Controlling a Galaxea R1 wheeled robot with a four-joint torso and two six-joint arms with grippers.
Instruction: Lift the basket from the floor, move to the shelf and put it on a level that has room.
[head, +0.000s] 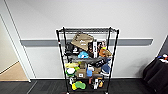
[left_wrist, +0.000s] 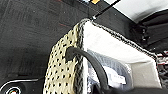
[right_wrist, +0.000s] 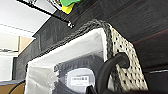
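The basket (left_wrist: 62, 65), cream wicker with a dark braided rim and white lining, hangs just above the floor (left_wrist: 25, 30). Its dark loop handle (left_wrist: 92, 62) runs up into my left gripper (left_wrist: 105, 90), which is shut on it. At the other end, my right gripper (right_wrist: 96, 90) is shut on the second handle (right_wrist: 110, 67) of the basket (right_wrist: 125, 62). A grey packet with a white label lies inside. The shelf (head: 87, 60) stands straight ahead against the wall. Its top level (head: 87, 30) is bare wire. A foot of the rack (right_wrist: 70, 24) is close beyond the basket.
The rack's lower tiers are crowded with boxes and toys, including a yellow-green toy (head: 78, 85) at the bottom. A black-draped table (head: 156, 73) stands at the right. An opening onto tan wood flooring (head: 12, 73) lies at the left. A grey rail (head: 40, 42) runs along the white wall.
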